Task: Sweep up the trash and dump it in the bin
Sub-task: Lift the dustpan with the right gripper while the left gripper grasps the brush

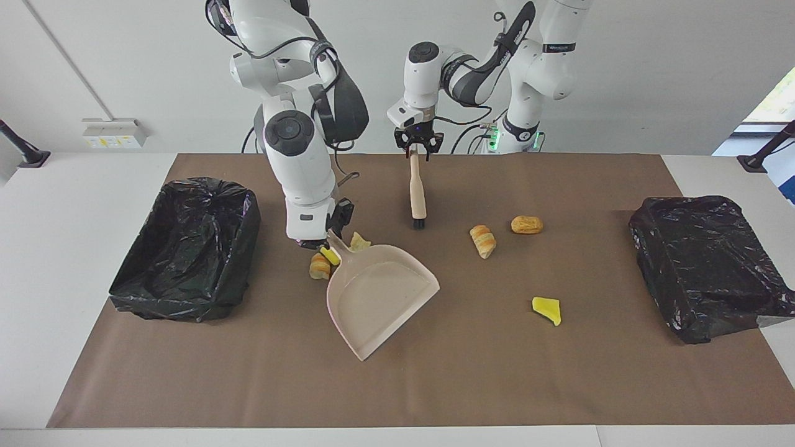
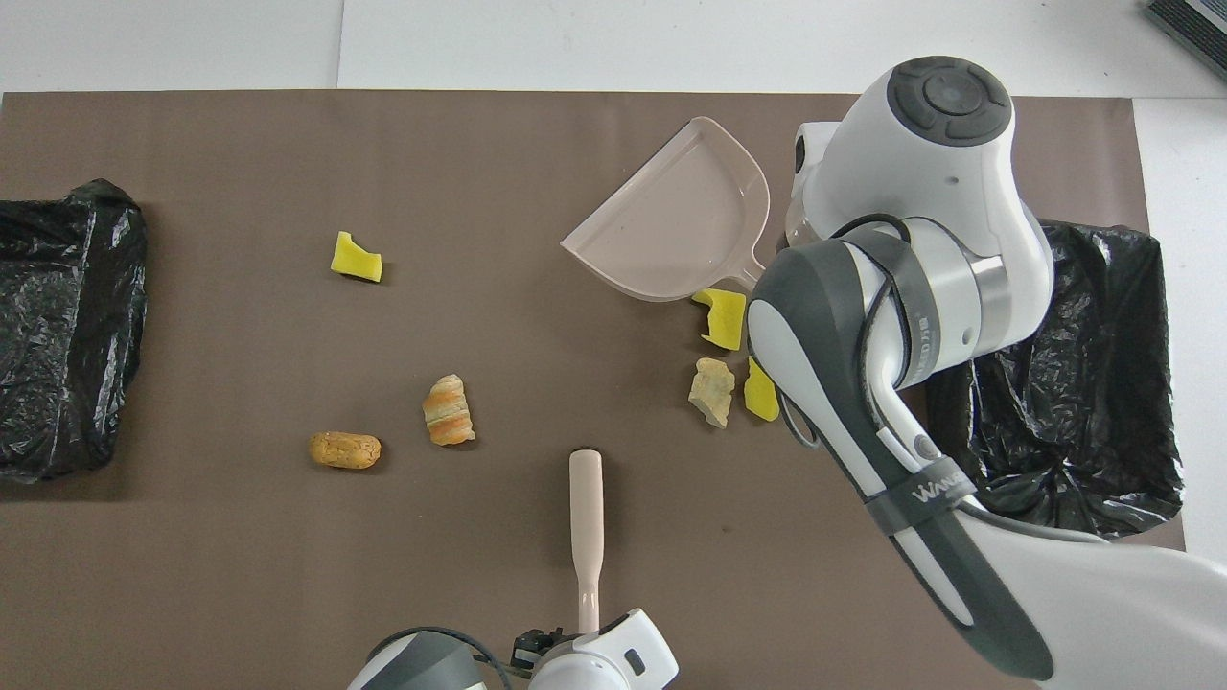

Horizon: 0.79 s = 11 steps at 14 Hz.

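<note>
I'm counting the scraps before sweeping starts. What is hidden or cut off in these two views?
- Overhead view: the right arm covers the right claw, the handle of the dustpan, one bread scrap and part of a yellow scrap.
- Facing view: the dustpan hides another yellow scrap.
- Overhead view: the frame edge cuts off the bin at the left arm's end, and most of the left claw at the brush.

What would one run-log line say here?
right end effector: grips dustpan handle | left end effector: at brush handle | scraps: none in dustpan
</note>
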### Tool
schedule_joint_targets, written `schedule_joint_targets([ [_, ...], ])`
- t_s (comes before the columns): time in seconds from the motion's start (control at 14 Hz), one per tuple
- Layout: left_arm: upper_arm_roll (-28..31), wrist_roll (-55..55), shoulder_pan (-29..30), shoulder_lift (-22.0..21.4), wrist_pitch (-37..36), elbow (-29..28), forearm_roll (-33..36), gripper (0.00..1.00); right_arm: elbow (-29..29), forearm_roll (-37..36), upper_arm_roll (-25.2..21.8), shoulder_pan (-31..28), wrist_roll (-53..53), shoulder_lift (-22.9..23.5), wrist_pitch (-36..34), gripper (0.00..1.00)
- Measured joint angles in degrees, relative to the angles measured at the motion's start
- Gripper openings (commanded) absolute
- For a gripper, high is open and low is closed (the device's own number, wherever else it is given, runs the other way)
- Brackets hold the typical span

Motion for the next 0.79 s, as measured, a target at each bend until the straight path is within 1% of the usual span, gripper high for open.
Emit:
schedule_joint_targets([
  [0.07,0.01,0.01,0.00,-0.01,-0.19,0.12,0.00,0.00,-1.63,-1.28,0.02,0.04,-3.89,-0.53,1.44,0.00],
  [0.21,0.17,0.30,-0.03,-0.02,-1.42,0.60,0.00,0.00,-4.43,-2.75,-0.07,-0.23,-8.32,-1.70,3.46,0.00],
  [0.29,0.50,0.49,-0.01,-0.03,-3.94,1.33,0.00,0.00,-5.36,-3.08,-0.07,-0.54,-9.25,-2.21,3.87,0.00],
  [0.43,1.46,2.53,1.04,-0.21,-11.90,4.46,0.10,0.00,-6.17,-3.24,-0.08,-0.79,-9.83,-2.88,4.13,0.00],
  [0.57,1.81,4.11,4.98,-1.26,-18.65,7.82,0.97,0.00,-6.35,-3.26,-0.04,-0.78,-9.85,-3.08,4.27,0.00],
  [0.64,1.99,4.80,7.20,-2.13,-20.53,8.75,1.86,0.00,-6.42,-3.28,-0.01,-0.76,-9.93,-3.12,4.32,0.00],
  [0.79,2.25,6.27,10.90,-3.38,-21.97,8.74,2.65,0.00,-6.83,-3.64,0.15,-0.38,-10.43,-3.15,4.33,0.00],
])
